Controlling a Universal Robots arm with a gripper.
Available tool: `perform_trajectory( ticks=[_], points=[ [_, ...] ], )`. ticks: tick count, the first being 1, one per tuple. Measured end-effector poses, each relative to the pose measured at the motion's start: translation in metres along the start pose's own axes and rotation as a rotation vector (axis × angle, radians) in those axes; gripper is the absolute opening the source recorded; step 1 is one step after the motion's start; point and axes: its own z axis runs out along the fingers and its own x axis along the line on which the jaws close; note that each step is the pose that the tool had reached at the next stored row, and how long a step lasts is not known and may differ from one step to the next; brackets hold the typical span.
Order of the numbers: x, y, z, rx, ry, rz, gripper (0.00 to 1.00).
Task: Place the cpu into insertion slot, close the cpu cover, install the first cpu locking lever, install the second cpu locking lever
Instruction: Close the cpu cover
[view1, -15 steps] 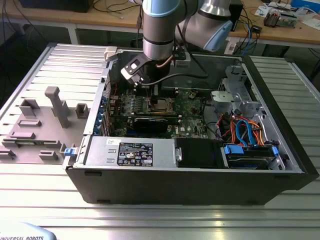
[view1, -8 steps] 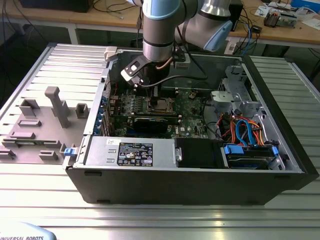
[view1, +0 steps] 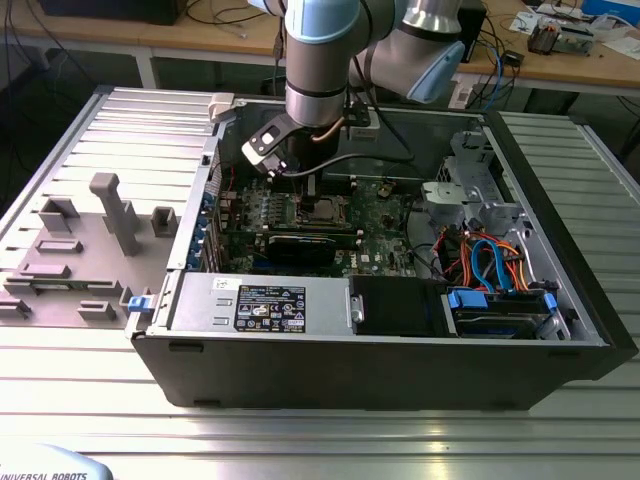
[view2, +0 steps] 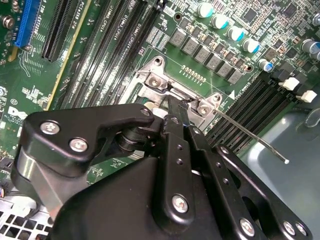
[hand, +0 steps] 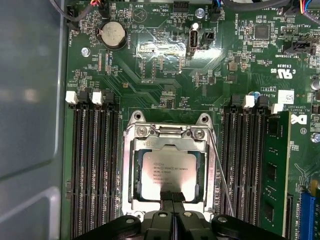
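1. The gripper (hand: 172, 196) has its two fingers pressed together with nothing between them. Its tips are down on the near edge of the socket, at the cpu cover (hand: 131, 172); actual contact cannot be confirmed.
2. Just beyond the tips, the cpu (hand: 167, 172) lies flat inside the insertion slot (hand: 136, 118), silver top up. The cover frame lies down around it, so placing looks done and cover closing is done or being finished with a push.
3. Along one side of the socket, a thin wire locking lever (hand: 222, 175) runs free. In the second wrist view it (view2: 250, 134) sticks out over the memory slots (view2: 250, 107), apparently unlatched. A second lever cannot be made out.
4. Judgement: the lever stage is at hand. It calls for the closed tips to bear on the wire, press it down and tuck it sideways under its catch, without slipping onto the green board (hand: 165, 75).
5. In the exterior view the arm (view1: 320, 60) reaches down into the open computer case (view1: 560, 330), over the socket at the far middle, slightly towards the exterior view's left.
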Motion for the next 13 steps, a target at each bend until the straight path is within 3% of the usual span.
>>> perform_trajectory(
  ticks=[5, 10, 13],
  points=[
    [0.0001, 0.0001, 0.0, -0.0005, 0.0006, 0.0, 0.11],
    [0.0001, 0.0001, -0.0048, -0.0004, 0.0003, 0.0, 0.11],
    [0.0, 0.0027, -0.005, -0.0001, -0.0006, 0.0, 0.11]
  ],
)
